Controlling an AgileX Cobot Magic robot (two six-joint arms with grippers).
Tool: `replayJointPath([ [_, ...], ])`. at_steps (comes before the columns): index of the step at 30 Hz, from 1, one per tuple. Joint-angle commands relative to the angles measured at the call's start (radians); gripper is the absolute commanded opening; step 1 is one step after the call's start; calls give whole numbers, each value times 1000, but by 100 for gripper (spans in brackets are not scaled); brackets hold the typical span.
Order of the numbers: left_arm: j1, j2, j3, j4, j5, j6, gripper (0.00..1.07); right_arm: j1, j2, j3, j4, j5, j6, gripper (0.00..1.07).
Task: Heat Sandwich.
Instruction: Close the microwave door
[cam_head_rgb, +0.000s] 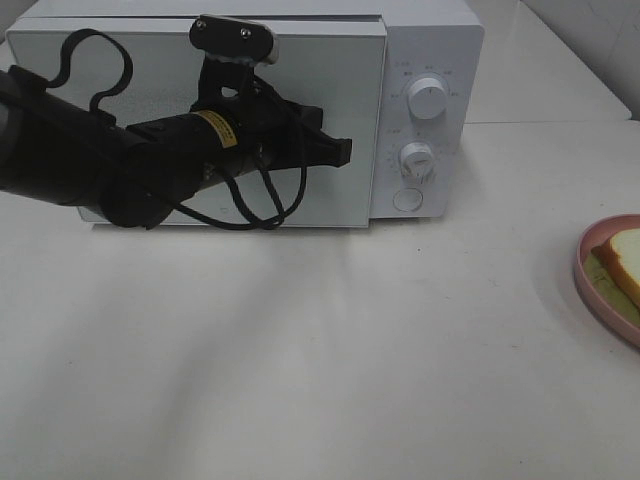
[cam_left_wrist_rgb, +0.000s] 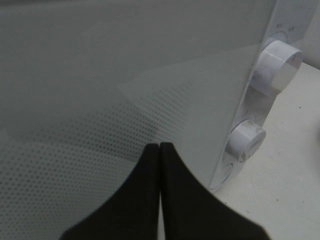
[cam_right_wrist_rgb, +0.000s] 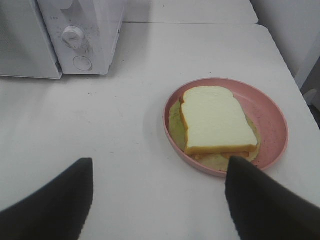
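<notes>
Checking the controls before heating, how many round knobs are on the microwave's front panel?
2. The upper knob sits near the panel's top; the lower knob is directly beneath it. Under those is a flat round button on the microwave, not a knob. None seems hidden.

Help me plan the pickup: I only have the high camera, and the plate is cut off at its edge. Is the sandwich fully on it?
Observer: Yes. The right wrist view shows the sandwich lying flat inside the plate, top slice intact.
Operator: Where is the right pincer? I can't see it at all.
Observer: The right pincer is open and empty, above the table, short of the plate.
Operator: And the left one, open or shut?
Observer: The left pincer is shut, tips together, facing the door near the knobs.
</notes>
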Motion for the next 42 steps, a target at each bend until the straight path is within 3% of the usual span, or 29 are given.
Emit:
replayJointPath([
  [1,15,17,-53,-88,-25,29,0,-4,-26,1,-5,-4,0,71],
  [7,15,55,-122,-147,-21,88,0,-4,-26,1,-5,-4,0,71],
  [32,14,45,-134,-117,46,79,0,-4,-26,1,-5,-4,0,71],
  [42,-1,-13,-134,-117,200,79,0,-4,-26,1,-5,-4,0,71],
])
